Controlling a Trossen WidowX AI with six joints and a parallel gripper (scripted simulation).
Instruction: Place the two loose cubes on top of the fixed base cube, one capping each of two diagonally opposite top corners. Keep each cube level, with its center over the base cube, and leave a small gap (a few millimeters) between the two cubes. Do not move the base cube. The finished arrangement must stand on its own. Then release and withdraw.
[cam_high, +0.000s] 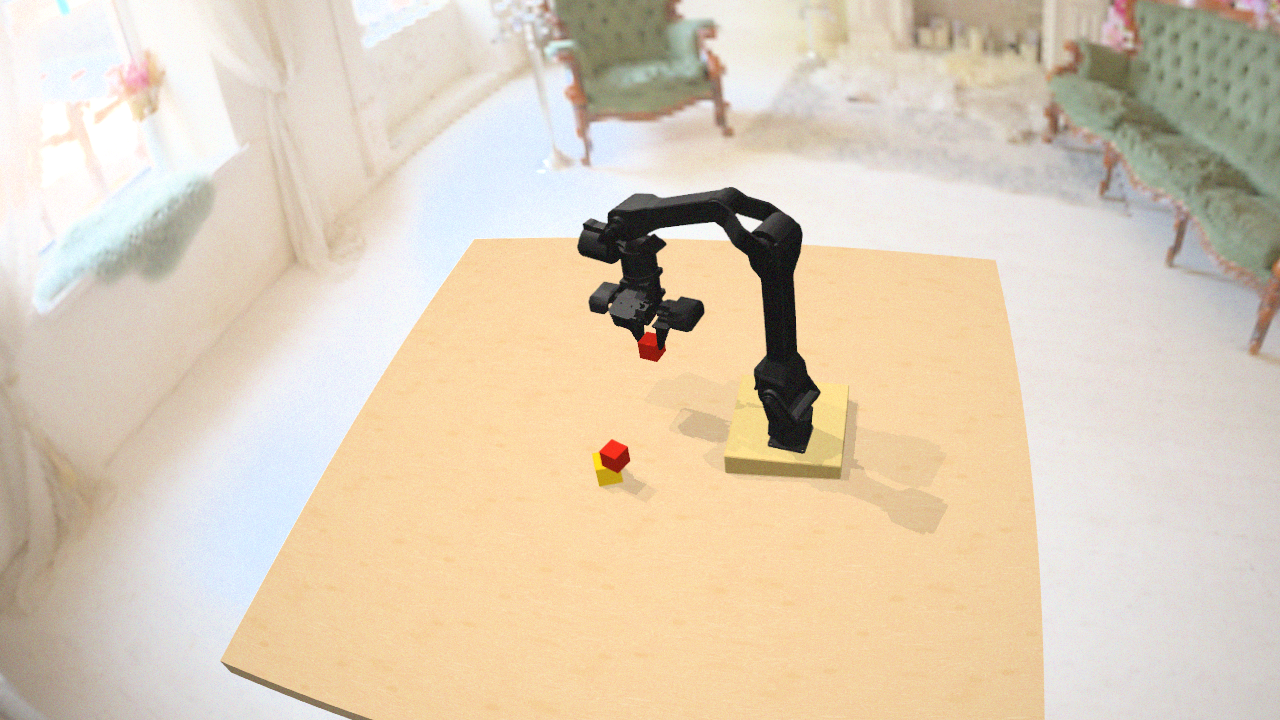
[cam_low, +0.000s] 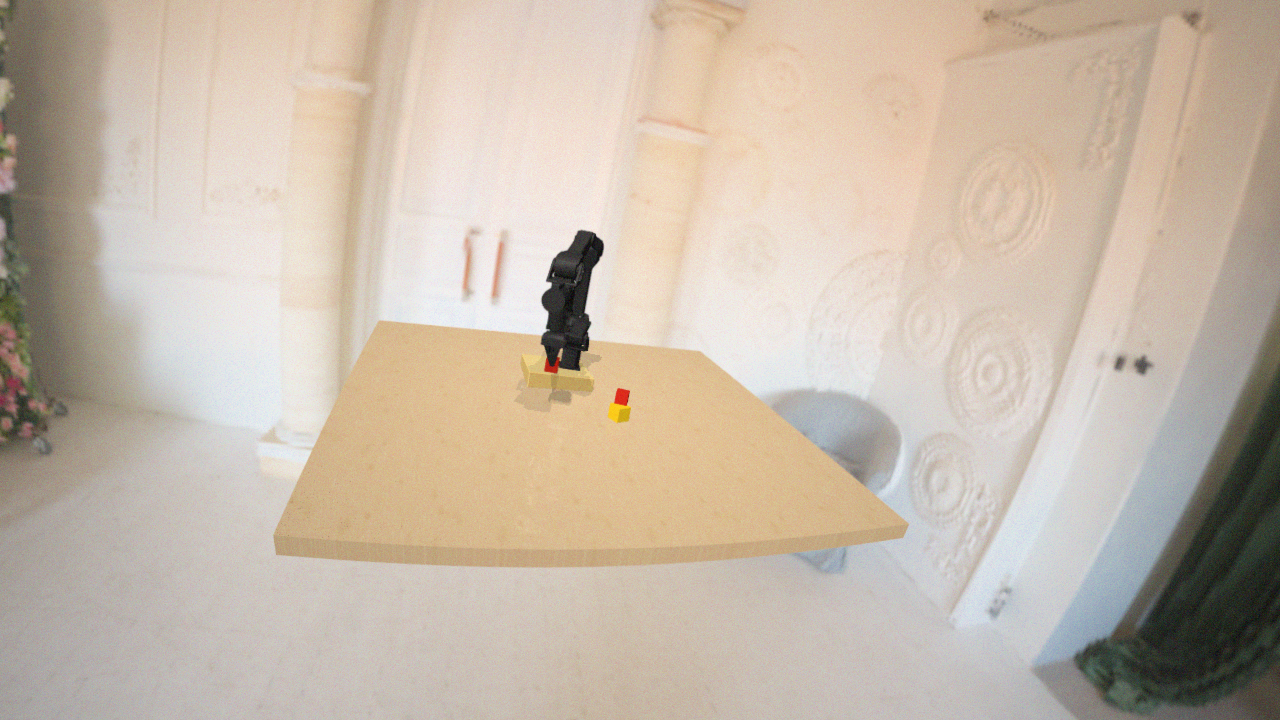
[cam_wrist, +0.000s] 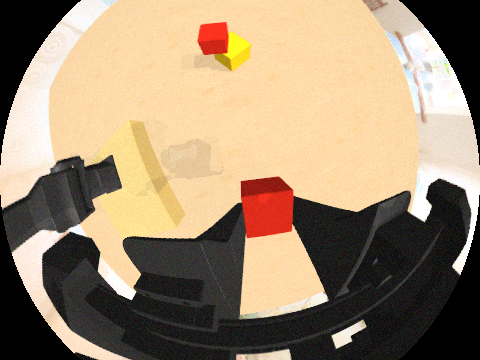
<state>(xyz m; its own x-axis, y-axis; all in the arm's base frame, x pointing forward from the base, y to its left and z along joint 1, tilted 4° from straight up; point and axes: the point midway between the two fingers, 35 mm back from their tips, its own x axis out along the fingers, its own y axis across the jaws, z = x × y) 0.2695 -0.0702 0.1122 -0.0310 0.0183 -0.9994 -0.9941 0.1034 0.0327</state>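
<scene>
The yellow base cube (cam_high: 606, 474) (cam_low: 619, 413) (cam_wrist: 234, 54) stands on the table. One red cube (cam_high: 614, 455) (cam_low: 622, 396) (cam_wrist: 213, 38) rests on top of it, off to one side over a corner, and looks level. My gripper (cam_high: 650, 338) (cam_low: 552, 360) (cam_wrist: 264, 204) is shut on the other red cube (cam_high: 651, 348) (cam_low: 551, 368) (cam_wrist: 268, 212). It holds this cube high above the table, well to the side of the base cube. In the wrist view the held cube sits square between the fingertips.
The arm stands on a pale yellow mounting block (cam_high: 783, 465) (cam_low: 560, 381) (cam_wrist: 135, 180) on the wooden table (cam_high: 626, 608) (cam_low: 537, 483) (cam_wrist: 310, 110). The arm's shadow falls beside the block. The table's edges show in the top and exterior views.
</scene>
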